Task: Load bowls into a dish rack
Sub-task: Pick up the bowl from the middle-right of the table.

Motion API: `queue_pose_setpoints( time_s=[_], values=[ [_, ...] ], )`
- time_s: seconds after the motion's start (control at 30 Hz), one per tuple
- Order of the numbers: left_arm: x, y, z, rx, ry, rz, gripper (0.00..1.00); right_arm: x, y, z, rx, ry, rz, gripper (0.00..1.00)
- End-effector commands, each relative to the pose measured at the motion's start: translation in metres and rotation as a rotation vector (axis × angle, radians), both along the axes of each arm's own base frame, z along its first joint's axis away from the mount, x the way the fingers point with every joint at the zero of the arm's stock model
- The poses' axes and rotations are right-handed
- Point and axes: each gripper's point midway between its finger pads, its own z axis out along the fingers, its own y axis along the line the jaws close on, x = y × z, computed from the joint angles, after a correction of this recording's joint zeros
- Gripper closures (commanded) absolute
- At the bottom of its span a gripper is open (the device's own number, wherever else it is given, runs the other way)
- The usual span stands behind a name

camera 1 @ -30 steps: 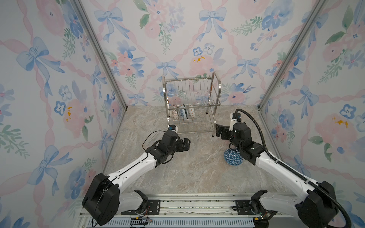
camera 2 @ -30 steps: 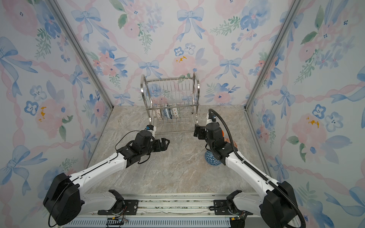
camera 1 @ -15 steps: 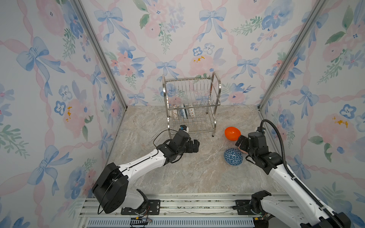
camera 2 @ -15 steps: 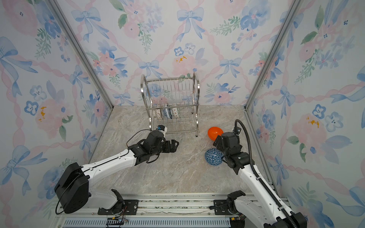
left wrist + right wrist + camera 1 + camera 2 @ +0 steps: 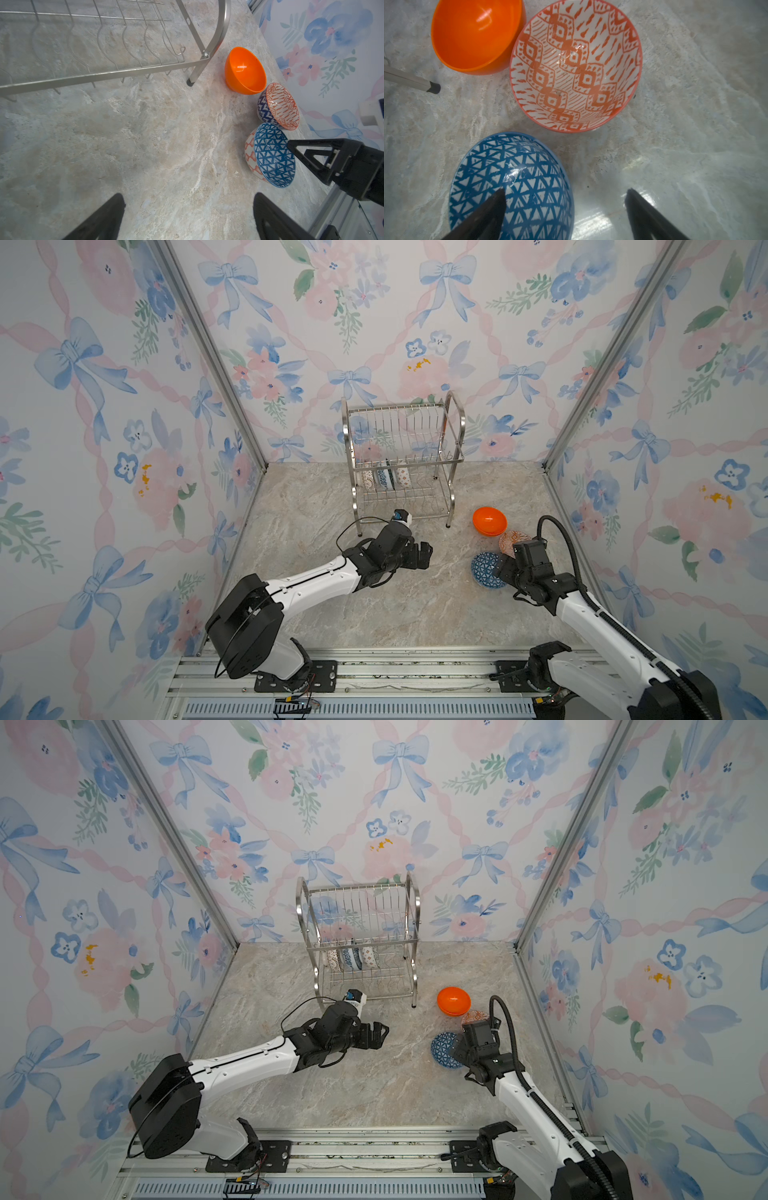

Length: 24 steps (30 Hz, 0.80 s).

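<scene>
Marble tabletop (image 5: pixel 332 614), floral walls (image 5: pixel 124 406). I count one dish rack (image 5: pixel 401 435) with three bowls (image 5: pixel 386 479) standing in it. Three more sit on the table just right of the rack's front: orange bowl (image 5: pixel 489 520), red-orange patterned bowl (image 5: pixel 512 539) and blue triangle bowl (image 5: pixel 484 568). Since half a second ago my right gripper (image 5: pixel 565 190) has swung over the blue triangle bowl, jaws apart, one finger (image 5: pixel 483 212) above its inside, clamping nothing. My left gripper (image 5: pixel 189 197) hangs spread and empty before the rack.

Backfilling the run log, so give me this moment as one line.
dish rack: three bowls in | table: orange bowl, red-orange bowl, blue bowl | left claw: open, empty | right claw: open, astride blue bowl rim
</scene>
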Motion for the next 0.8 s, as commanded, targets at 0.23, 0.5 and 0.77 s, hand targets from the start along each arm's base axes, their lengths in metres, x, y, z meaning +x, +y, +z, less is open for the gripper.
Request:
queue_pose_setpoints(
  time_s=[0.23,0.5,0.77],
  values=[
    [0.000,-0.013,0.002,-0.003,-0.026,-0.033,0.03,0.008,0.014,-0.027,0.088,0.059,0.042,0.30],
    [-0.002,-0.009,0.005,-0.010,-0.030,-0.024,0.03,0.008,0.017,-0.031,0.100,0.068,0.048,0.50],
    [-0.003,0.000,0.010,-0.007,-0.047,0.002,0.02,0.007,0.021,-0.029,0.112,0.067,0.067,0.68]
  ],
)
